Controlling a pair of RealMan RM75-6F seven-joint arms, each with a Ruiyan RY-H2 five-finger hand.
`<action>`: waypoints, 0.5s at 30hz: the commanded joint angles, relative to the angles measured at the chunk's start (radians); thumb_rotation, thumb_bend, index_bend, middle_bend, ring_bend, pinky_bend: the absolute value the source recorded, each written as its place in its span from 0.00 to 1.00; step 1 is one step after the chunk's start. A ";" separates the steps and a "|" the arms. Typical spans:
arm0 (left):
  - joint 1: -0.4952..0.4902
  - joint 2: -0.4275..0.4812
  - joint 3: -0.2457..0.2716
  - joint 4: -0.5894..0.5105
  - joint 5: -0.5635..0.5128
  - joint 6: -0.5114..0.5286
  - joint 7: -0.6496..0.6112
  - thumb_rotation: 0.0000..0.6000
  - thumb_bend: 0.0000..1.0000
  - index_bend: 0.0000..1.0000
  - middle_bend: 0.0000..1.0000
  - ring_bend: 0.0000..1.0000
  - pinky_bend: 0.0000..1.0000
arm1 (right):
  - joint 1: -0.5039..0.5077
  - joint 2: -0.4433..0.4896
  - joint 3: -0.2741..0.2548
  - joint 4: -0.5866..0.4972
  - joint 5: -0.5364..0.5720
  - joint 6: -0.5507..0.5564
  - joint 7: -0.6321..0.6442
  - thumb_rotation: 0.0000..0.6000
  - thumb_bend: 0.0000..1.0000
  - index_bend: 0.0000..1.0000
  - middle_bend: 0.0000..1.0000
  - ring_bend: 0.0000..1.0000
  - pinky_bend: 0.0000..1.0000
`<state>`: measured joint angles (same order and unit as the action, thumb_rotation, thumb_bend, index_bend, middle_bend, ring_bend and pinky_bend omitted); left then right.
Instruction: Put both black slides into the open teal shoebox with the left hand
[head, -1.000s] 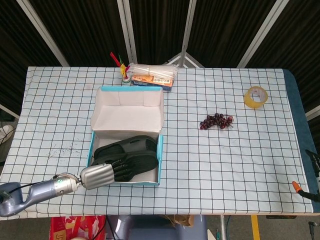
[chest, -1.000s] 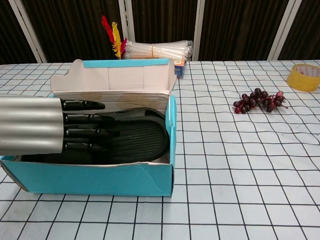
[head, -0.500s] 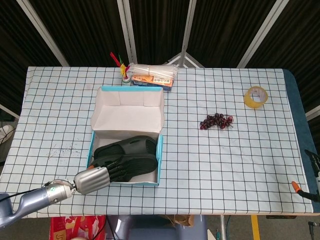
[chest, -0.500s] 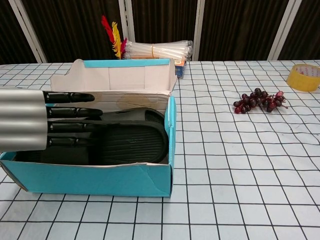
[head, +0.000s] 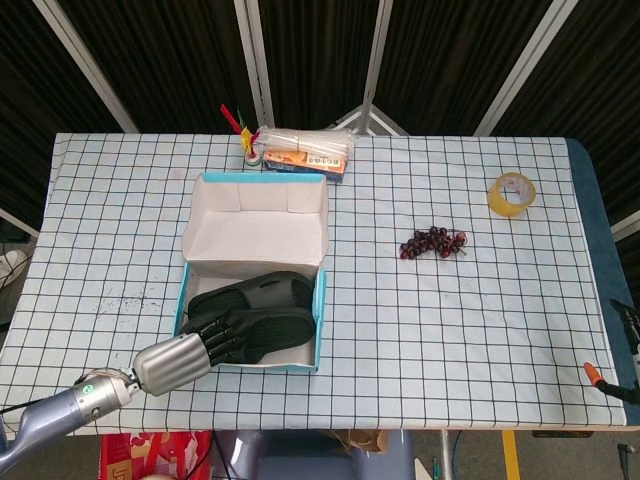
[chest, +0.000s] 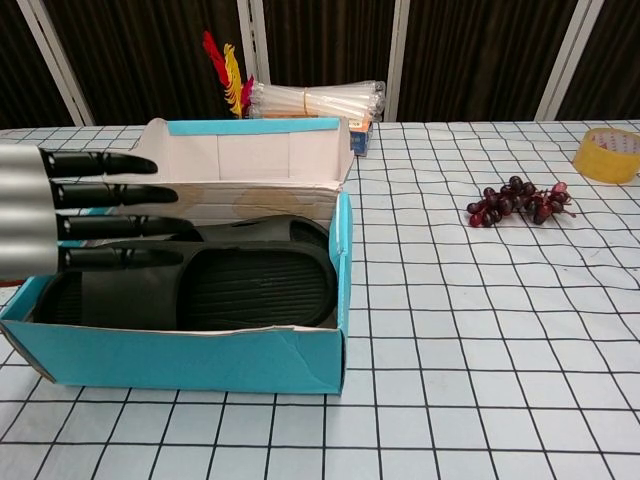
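While both black slides (chest: 215, 285) are being carried inside the open teal shoebox (chest: 190, 360), side by side in its near half at the lower left of the chest view, the task is being judged as all but complete. The slides are being kept flat, soles down, one partly overlapping the other, so that both are being contained within the box walls.

Left hand (head: 185, 355): shown at the lower left of the head view, over the near left corner of the shoebox. Its fingers (chest: 110, 210) are being held straight and apart, nothing is being grasped, and the lowest finger is being shown in the chest view overlapping the nearer slide; the extended pose is being read as suited to letting go of a flat thing without snagging it.

Right hand: being partly shown at the right edge of the head view.

Shoebox lid (head: 257, 205): being left folded back toward the upper centre of the head view, so that the opening is being kept free.

Other items on the checked surface (head: 450, 320), all well apart from the box:
- bunch of dark grapes (head: 432, 242), centre right;
- roll of yellow tape (head: 511, 193), upper right;
- bundle of clear straws (head: 303, 145), just behind the lid;
- red and yellow item (head: 237, 120) beside the straws, too small to be identified.
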<state>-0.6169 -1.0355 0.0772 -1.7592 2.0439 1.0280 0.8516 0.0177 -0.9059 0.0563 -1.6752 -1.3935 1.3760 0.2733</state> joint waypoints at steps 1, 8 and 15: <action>0.077 0.022 -0.025 -0.055 -0.071 0.233 -0.251 1.00 0.16 0.09 0.09 0.02 0.10 | -0.001 0.001 0.000 0.000 -0.001 0.002 0.002 1.00 0.31 0.03 0.11 0.19 0.13; 0.319 0.072 -0.041 -0.180 -0.279 0.627 -0.501 1.00 0.19 0.27 0.25 0.14 0.17 | -0.005 0.004 -0.005 0.003 -0.033 0.022 0.013 1.00 0.31 0.03 0.11 0.19 0.13; 0.519 0.066 -0.024 -0.114 -0.499 0.787 -0.704 1.00 0.19 0.25 0.20 0.10 0.16 | -0.008 0.008 -0.022 0.026 -0.126 0.066 0.045 1.00 0.31 0.03 0.11 0.19 0.13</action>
<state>-0.1749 -0.9707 0.0521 -1.8982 1.6387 1.7442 0.2540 0.0100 -0.8992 0.0411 -1.6583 -1.4967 1.4303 0.3094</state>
